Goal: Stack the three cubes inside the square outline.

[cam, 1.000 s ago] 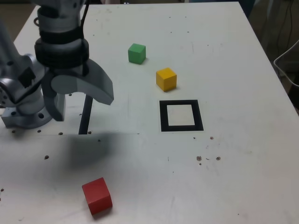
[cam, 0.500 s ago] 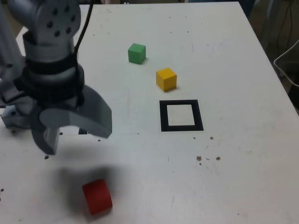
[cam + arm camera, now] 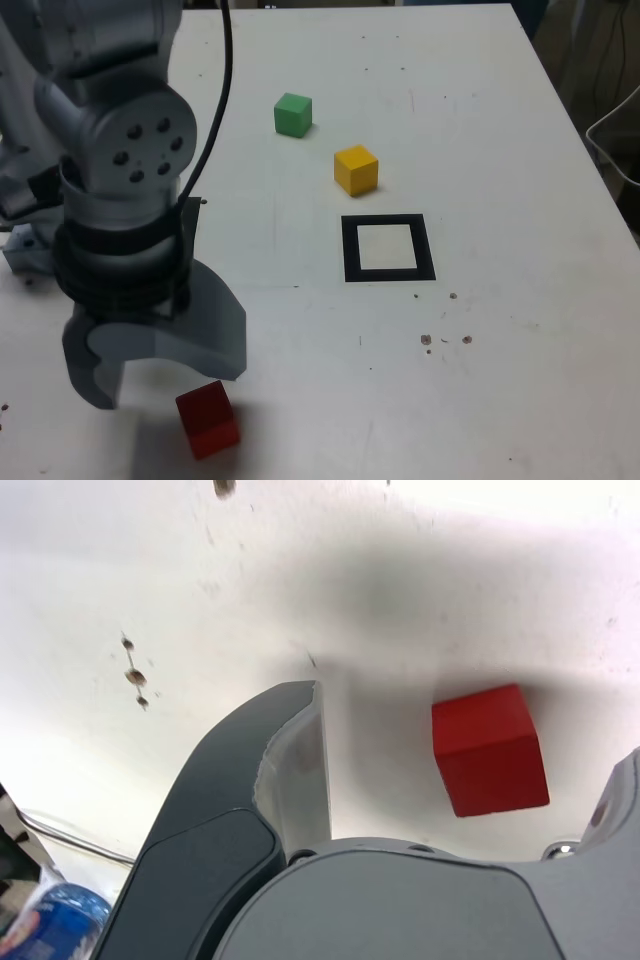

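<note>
currently the jaws [image 3: 160,365] stand wide apart over the red cube [image 3: 208,419], which sits on the worktop [image 3: 500,380] well apart from the square outline [image 3: 388,248]; the cube looks off-centre toward one jaw, so a descent may strike its top edge and knock it aside. compared with a second ago, the arm has swung from beside its base toward the near edge, while the green cube [image 3: 293,114] and yellow cube [image 3: 356,169] are unmoved.

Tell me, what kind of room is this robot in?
Probably a lab or workshop. A robot arm's gripper works over a scuffed white table marked with a black tape square outline. Small test blocks sit around, like the red cube, and cables hang beside the table.
</note>
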Tool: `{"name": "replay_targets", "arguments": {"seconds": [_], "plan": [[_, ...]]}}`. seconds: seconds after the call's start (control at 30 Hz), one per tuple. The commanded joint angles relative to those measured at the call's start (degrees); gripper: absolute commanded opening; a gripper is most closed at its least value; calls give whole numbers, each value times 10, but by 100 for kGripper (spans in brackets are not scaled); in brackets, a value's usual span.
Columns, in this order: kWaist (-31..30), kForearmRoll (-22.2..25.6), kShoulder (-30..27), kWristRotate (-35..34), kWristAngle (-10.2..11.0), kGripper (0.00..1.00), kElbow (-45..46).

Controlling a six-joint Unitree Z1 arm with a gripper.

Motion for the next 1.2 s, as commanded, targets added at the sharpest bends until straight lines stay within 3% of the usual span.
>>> {"name": "replay_targets", "arguments": {"seconds": [0.0,0.4,0.6,0.83,1.17], "plan": [[0,-20,18,-8,-1,94,-7],[9,-41,76,-11,-7,87,-25],[25,-37,81,-2,-4,74,-25],[28,-39,83,-3,-5,52,-21],[28,-51,82,-4,-2,37,-21]]}}
